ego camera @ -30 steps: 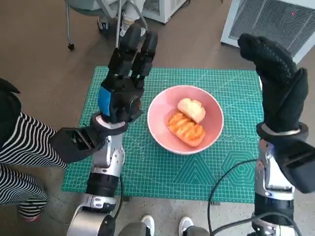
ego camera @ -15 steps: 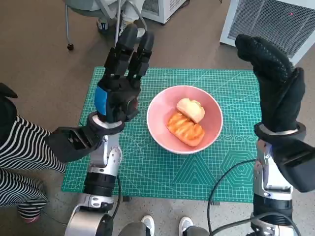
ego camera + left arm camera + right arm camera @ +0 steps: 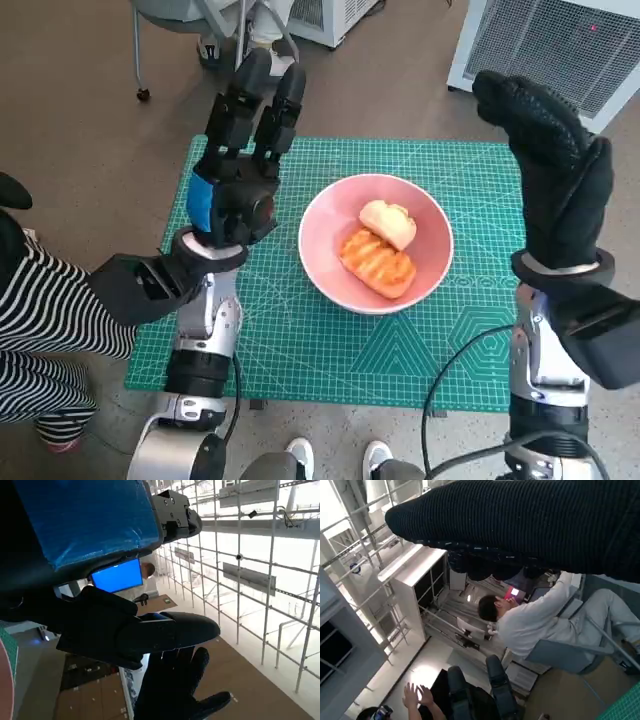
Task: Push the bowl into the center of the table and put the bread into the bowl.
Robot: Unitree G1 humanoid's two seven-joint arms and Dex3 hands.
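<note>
— What do we see farther from us?
— Our pink bowl mid green cutting mat, holding two bread pieces.
— And nearer?
— Our left hand and right hand, raised, open, holding nothing.
</note>
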